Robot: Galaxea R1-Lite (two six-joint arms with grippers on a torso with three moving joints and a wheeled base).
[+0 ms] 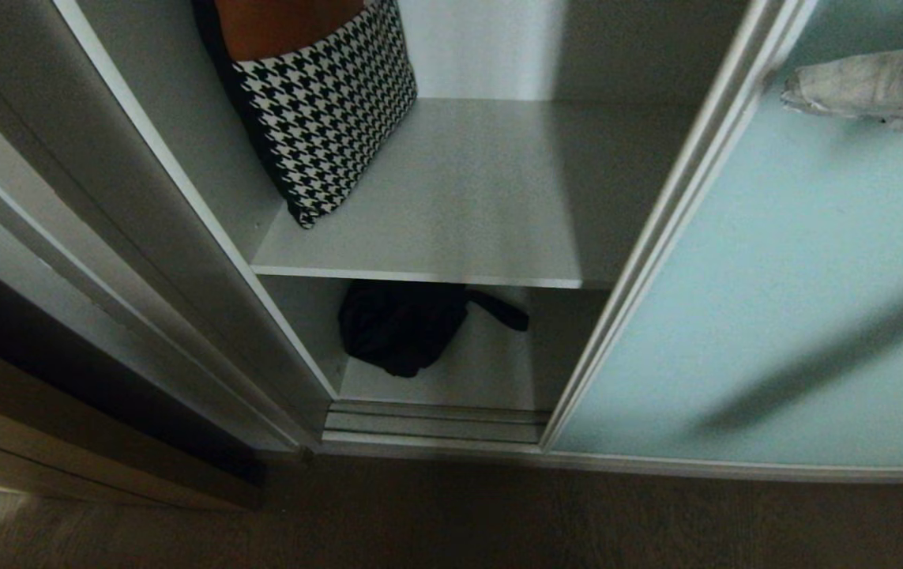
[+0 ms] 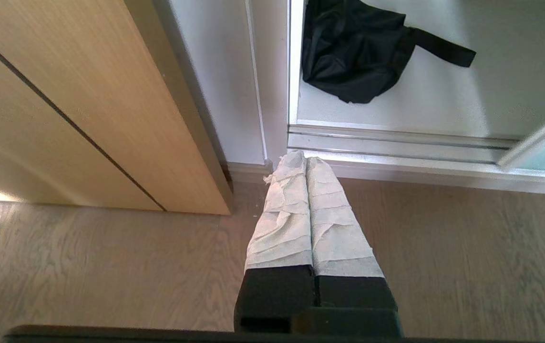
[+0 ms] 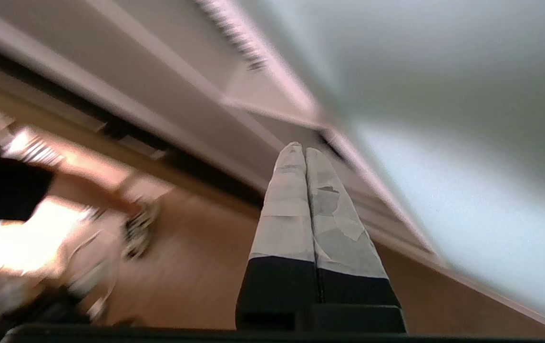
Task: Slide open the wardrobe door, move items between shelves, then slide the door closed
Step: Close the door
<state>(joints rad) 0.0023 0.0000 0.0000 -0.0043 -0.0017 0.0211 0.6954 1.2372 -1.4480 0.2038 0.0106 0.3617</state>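
Note:
The sliding wardrobe door (image 1: 775, 300), frosted aqua glass in a silver frame, stands slid to the right and leaves the left bay uncovered. On the upper of the two shelves (image 1: 483, 197) a black-and-white houndstooth cushion (image 1: 325, 103) with an orange top leans against the left wall. A black bag (image 1: 400, 324) with a strap lies on the lower shelf (image 1: 491, 363). My right gripper (image 1: 789, 91) is shut and empty, in front of the door's glass (image 3: 467, 190) at the upper right. My left gripper (image 2: 301, 155) hangs shut and empty over the floor, short of the track, with the black bag (image 2: 353, 47) beyond it.
A ribbed silver floor track (image 1: 435, 423) runs along the wardrobe's foot. The white side wall (image 1: 206, 237) bounds the bay on the left. A light wooden cabinet panel (image 2: 62, 105) stands left of the wardrobe. Wood floor (image 1: 498, 514) lies in front.

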